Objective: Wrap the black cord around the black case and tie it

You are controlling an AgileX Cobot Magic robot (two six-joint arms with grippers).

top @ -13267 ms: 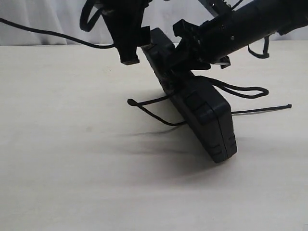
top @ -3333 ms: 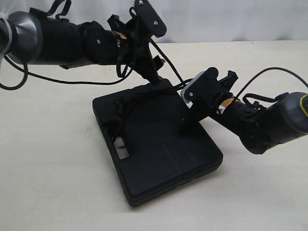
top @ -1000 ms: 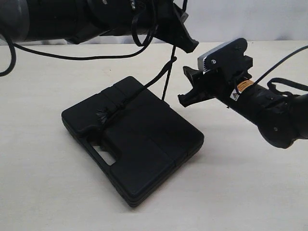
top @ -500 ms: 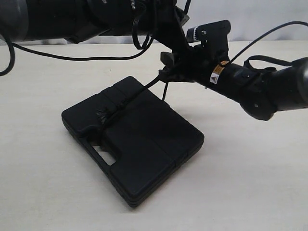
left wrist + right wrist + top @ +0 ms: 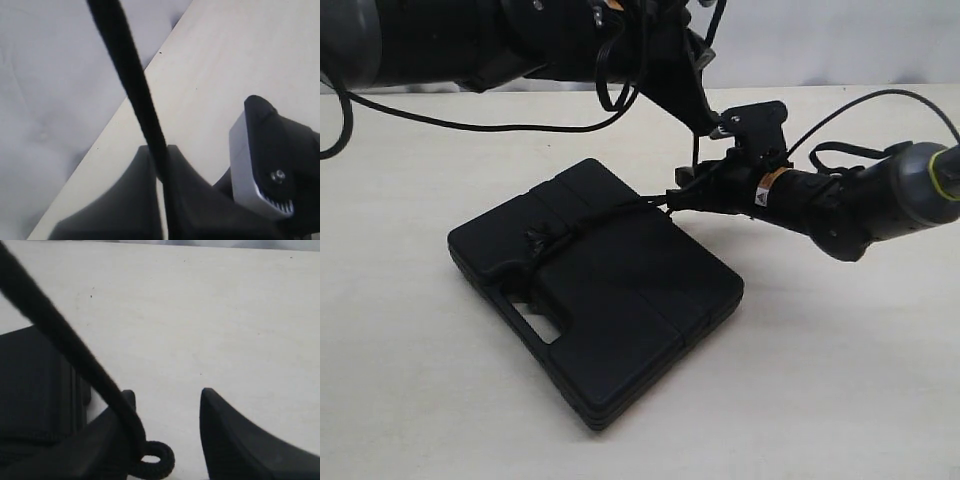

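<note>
- Black case (image 5: 620, 320): flat on surface (image 5: 840, 380). Rigid moulded plastic, likely heavy enough to stay put under light pull; may skid under hard tug.
- Black cord (image 5: 610, 213): crosses case top from tufted knot (image 5: 535, 240), taut, then rises to left hand (image 5: 705, 112), which pinches it tight.
- Cord thin, limp, braided: likely good friction, but loops fall off if slack.
- Right hand (image 5: 685, 193): jaws wide, cord against 1 finger (image 5: 102, 445), not clamped.
- Best hold: free run just beside case edge, keeping tension.
</note>
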